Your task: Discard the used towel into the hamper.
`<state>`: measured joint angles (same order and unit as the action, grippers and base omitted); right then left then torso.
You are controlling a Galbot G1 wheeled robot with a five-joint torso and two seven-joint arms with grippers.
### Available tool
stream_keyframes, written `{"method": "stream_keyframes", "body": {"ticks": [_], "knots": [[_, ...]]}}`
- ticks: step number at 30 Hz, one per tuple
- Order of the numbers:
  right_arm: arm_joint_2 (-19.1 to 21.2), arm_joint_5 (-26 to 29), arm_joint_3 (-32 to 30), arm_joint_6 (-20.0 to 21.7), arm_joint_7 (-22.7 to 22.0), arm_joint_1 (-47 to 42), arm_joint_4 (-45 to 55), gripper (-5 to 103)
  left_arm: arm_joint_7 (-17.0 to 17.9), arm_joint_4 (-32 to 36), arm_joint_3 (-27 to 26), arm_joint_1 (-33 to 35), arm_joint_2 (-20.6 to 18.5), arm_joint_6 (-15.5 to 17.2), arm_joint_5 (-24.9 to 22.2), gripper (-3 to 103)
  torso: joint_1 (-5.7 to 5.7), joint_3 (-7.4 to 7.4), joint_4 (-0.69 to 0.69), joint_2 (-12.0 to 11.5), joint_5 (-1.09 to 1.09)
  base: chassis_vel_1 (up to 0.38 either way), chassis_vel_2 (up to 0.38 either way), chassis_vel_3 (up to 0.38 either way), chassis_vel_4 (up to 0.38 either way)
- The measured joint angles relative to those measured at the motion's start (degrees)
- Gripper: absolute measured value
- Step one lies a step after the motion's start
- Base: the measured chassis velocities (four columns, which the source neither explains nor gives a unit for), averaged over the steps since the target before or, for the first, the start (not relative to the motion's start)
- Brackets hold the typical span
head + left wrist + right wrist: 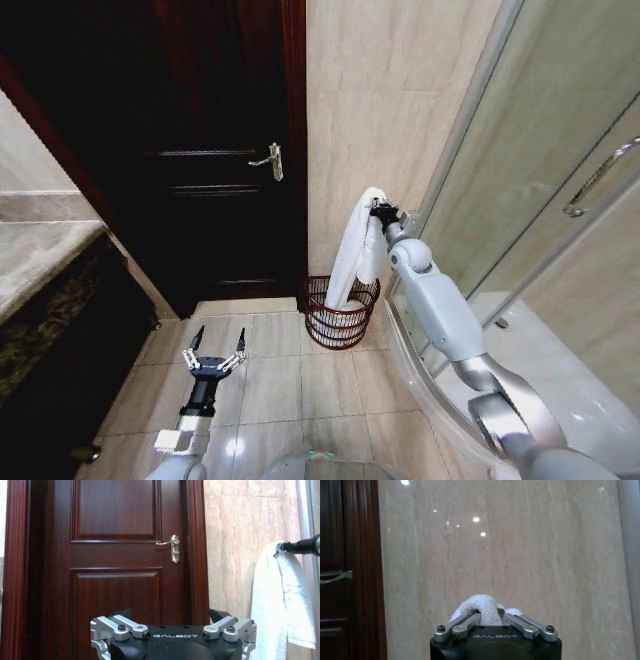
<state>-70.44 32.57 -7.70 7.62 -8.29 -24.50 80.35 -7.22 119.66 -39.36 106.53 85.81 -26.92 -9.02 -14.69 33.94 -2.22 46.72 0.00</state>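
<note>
Beside the dark door (190, 150), the right gripper (381, 211) clenches the white towel (356, 250) above the hamper (340, 315), left gripper (214, 345) spread low over the floor tiles.

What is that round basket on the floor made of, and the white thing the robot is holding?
The round reddish-brown open-weave basket looks like woven rattan or wicker: you can see through its gaps. The white hanging towel, pinched in the right claw, looks like soft fluffy cotton terry with a nubbly surface.
</note>
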Motion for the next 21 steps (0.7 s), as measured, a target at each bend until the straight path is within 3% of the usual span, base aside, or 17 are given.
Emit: {"method": "stream_keyframes", "body": {"ticks": [21], "knots": [[0.61,-0.27,-1.47,-0.69,1.51,-2.04,0.11,5,-0.87,1.59,0.45,1.79,1.39,-0.63,1.58,100,2.21,-3.03,0.0,-5.22,-0.01,0.0,0.0,0.0,0.0]]}}
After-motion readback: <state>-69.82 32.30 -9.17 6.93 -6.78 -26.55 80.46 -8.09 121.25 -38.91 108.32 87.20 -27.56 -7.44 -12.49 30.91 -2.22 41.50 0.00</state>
